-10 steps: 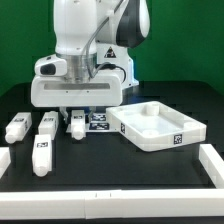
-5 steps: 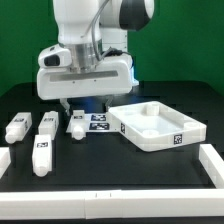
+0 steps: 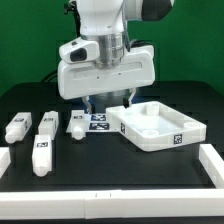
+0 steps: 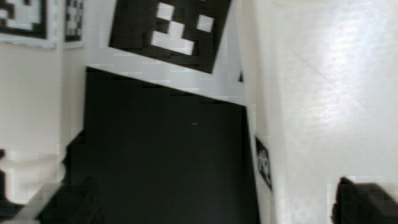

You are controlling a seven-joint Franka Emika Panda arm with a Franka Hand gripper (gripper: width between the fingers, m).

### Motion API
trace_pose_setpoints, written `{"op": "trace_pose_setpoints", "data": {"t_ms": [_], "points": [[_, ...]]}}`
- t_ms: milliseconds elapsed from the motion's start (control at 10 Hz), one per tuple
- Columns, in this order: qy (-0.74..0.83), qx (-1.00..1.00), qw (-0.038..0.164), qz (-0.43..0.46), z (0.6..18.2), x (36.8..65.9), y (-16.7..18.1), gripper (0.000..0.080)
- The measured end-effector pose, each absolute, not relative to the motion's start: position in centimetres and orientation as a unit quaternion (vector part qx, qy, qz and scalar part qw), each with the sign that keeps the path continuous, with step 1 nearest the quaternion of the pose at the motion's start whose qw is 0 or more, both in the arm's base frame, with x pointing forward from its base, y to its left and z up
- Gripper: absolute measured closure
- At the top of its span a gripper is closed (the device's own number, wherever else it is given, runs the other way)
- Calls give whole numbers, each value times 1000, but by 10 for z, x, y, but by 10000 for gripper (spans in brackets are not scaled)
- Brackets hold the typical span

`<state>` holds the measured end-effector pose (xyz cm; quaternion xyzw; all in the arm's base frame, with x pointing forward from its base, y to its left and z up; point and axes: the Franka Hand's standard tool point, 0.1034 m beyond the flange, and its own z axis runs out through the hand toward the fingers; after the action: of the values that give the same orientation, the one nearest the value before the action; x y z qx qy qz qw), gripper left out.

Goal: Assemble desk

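Note:
The white tray-like desk top (image 3: pixel 150 141) lies on the black table at the exterior view's right, with a square tag on its front wall. Its wall also fills one side of the wrist view (image 4: pixel 324 100). Four short white tagged legs lie at the exterior view's left: one (image 3: pixel 15 128), a second (image 3: pixel 46 122), a third (image 3: pixel 42 153) and a fourth (image 3: pixel 76 126). My gripper (image 3: pixel 108 104) hangs open and empty above the desk top's left rim, near the marker board. In the wrist view the gripper (image 4: pixel 187 200) shows only dark fingertips (image 4: pixel 366 198) set wide apart.
The marker board (image 3: pixel 98 122) lies flat between the legs and the desk top; one of its tags shows in the wrist view (image 4: pixel 171 30). White border strips (image 3: pixel 110 206) edge the table at the front and both sides. A green wall stands behind.
My gripper has moved toward the exterior view's right and a little up, from above the legs to above the desk top's left rim. The parts have not moved.

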<state>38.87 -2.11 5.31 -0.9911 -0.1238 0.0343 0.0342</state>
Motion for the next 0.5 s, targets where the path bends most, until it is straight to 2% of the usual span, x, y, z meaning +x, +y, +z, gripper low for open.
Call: {"op": "trace_pose_setpoints", "data": {"t_ms": [100, 200, 300, 500], "points": [[-124, -991, 34, 35, 53, 389, -21, 150], [-127, -991, 23, 23, 52, 392, -16, 150], [-155, -988, 5, -4, 47, 396, 5, 150], [-167, -986, -10, -19, 22, 395, 13, 150]]}}
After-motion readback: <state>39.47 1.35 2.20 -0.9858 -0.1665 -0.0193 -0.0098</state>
